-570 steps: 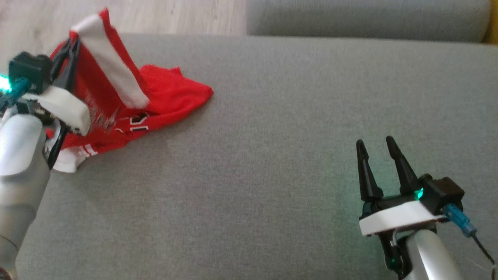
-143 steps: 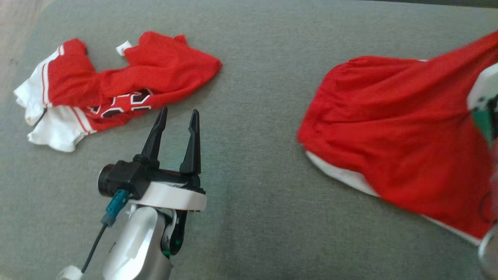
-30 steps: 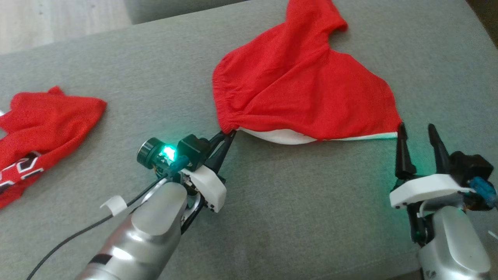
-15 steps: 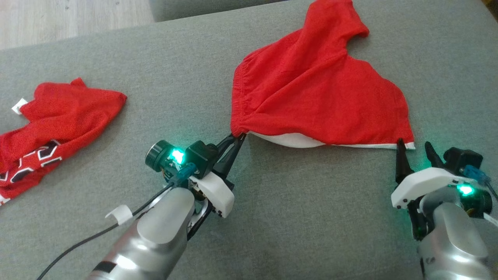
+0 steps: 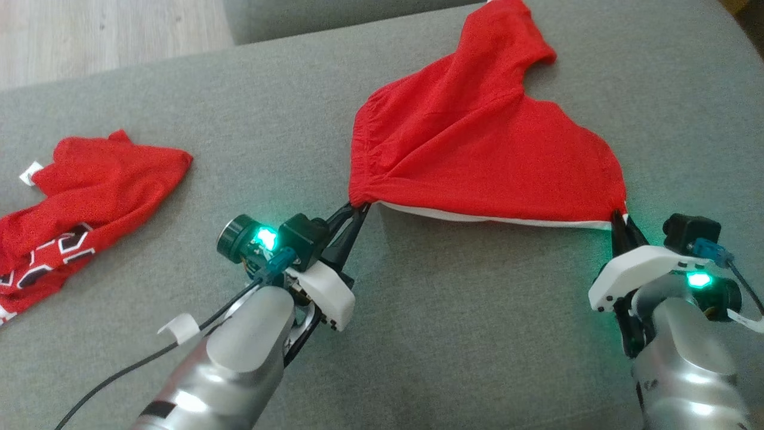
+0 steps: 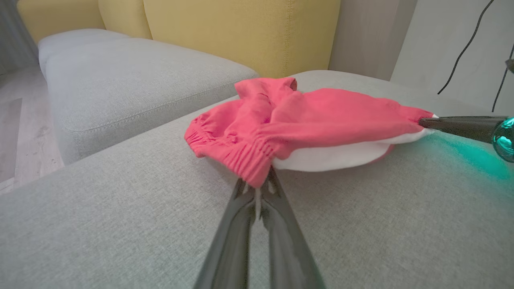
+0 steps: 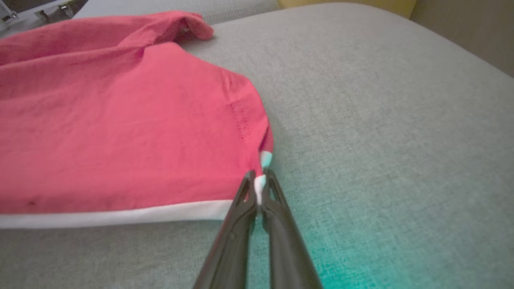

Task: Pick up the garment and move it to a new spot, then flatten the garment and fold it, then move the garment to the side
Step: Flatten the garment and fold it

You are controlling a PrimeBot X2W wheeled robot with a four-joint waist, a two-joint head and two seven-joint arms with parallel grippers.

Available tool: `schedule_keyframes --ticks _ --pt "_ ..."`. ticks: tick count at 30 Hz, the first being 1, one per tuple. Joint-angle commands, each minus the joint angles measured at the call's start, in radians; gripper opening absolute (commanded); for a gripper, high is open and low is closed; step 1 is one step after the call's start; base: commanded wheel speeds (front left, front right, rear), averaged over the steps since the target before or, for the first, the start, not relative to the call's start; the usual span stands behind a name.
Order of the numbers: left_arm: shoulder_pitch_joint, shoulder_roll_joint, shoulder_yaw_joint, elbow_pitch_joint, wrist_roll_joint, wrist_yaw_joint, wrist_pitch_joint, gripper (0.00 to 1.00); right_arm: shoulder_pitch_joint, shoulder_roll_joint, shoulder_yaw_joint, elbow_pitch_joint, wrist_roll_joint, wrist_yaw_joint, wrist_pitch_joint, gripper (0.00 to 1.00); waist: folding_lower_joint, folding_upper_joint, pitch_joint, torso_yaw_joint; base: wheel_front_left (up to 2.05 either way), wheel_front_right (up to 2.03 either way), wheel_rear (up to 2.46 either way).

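While the garment [image 5: 477, 155] lies spread on the grey cushion [image 5: 477, 334], both grippers hold it by its near edge. The left gripper [image 5: 357, 210] is pinched tight on the gathered elastic corner at the garment's left end; the left wrist view has that bunched red band caught between the fingertips. The right gripper [image 5: 621, 220] is clamped on the opposite corner, and the right wrist view has a scrap of white trim squeezed between its tips.

Between the two held corners the near edge runs almost straight, with a white band showing beneath the red cloth. The rest of the garment reaches away from the robot and narrows to a crumpled end near the cushion's far edge. Creases fan out from the left corner. Both grippers sit low, close to the cushion. Green lights glow on both wrists and tint the cushion beside the right one.

A red jersey [image 5: 89, 197] with black-and-white lettering lies crumpled at the cushion's far left, well apart from the garment. Wooden floor [image 5: 89, 30] shows at the upper left, and the left wrist view has a yellow backrest [image 6: 241, 32] behind.
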Motion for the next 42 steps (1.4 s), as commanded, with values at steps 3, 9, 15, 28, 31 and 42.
schedule_keyframes --ticks 3,9,15,28,31,42 --pt "-0.020 0.033 0.041 -0.016 0.013 0.010 -0.012 0.00 -0.045 -0.003 0.029 -0.044 -0.011 0.004 -0.032 0.00 0.0000 0.0000 -0.034 -0.016 0.00 0.00 0.00" --pt "-0.016 0.072 0.063 -0.027 0.008 0.008 -0.012 0.00 -0.093 -0.003 0.097 -0.165 0.006 0.004 -0.049 0.00 0.0000 0.0000 -0.091 -0.033 0.00 0.00 0.00" --pt "-0.073 0.111 0.084 -0.060 -0.015 -0.003 -0.004 0.00 -0.137 -0.003 0.151 -0.326 0.018 0.004 -0.005 0.00 0.0000 0.0000 -0.140 -0.027 0.00 0.00 0.00" --pt "-0.292 0.209 0.122 -0.186 -0.033 -0.002 0.081 0.00 -0.250 -0.037 0.249 -0.601 0.004 0.004 0.050 0.00 0.0000 0.0000 -0.233 0.013 0.00 0.00 0.00" --pt "-0.276 0.217 0.131 -0.221 -0.047 0.010 0.090 0.00 -0.215 -0.032 0.242 -0.630 -0.001 0.004 0.053 0.00 0.0000 0.0000 -0.246 0.024 0.00 0.00 0.00" --pt "-0.160 0.310 0.146 -0.463 -0.139 0.030 0.300 0.00 -0.117 -0.021 0.228 -0.802 0.012 0.004 0.172 0.00 0.0000 0.0000 -0.222 0.040 0.00 0.00 0.00"
